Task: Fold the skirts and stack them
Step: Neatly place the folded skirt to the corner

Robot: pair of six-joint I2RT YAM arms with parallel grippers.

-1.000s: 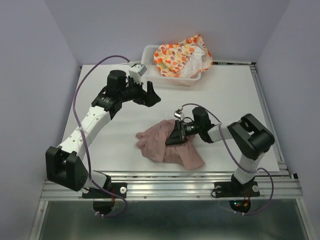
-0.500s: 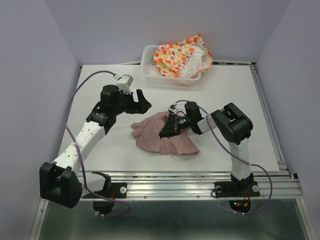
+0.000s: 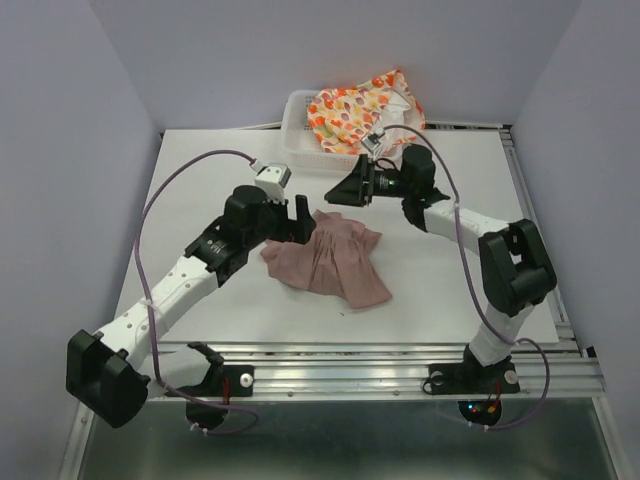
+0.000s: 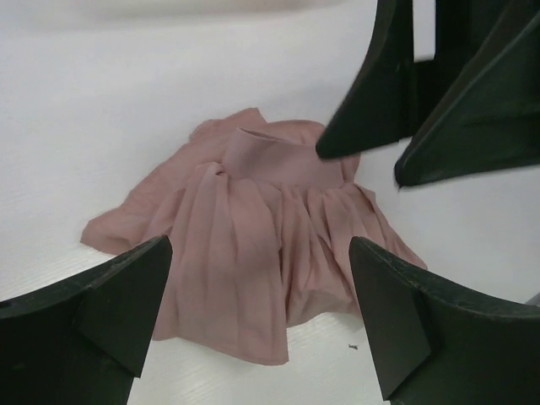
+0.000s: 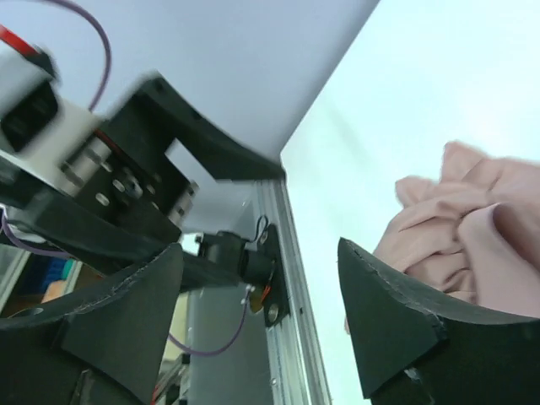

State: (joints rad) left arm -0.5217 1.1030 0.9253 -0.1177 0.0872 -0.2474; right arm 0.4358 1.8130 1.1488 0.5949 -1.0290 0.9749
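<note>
The pink ruffled skirt (image 3: 328,262) lies spread on the white table, waistband toward the back; it also fills the left wrist view (image 4: 253,219). My left gripper (image 3: 298,218) hovers open at the skirt's back-left edge, and its fingers (image 4: 101,304) frame the cloth without touching it. My right gripper (image 3: 342,190) hangs open and empty above the table behind the skirt, and its fingers (image 4: 380,93) show in the left wrist view. The pink skirt (image 5: 472,236) is below and in front of the right gripper (image 5: 260,249). The printed skirt (image 3: 360,108) sits bunched in the basket.
A white mesh basket (image 3: 300,140) stands at the table's back edge, close behind the right gripper. The left arm (image 5: 126,169) crosses the right wrist view. The table's metal rail (image 3: 340,355) runs along the near edge.
The right gripper opened, let go of the pink skirt and rose back toward the basket. The skirt now lies flatter and farther back. The left gripper moved slightly toward the near edge.
</note>
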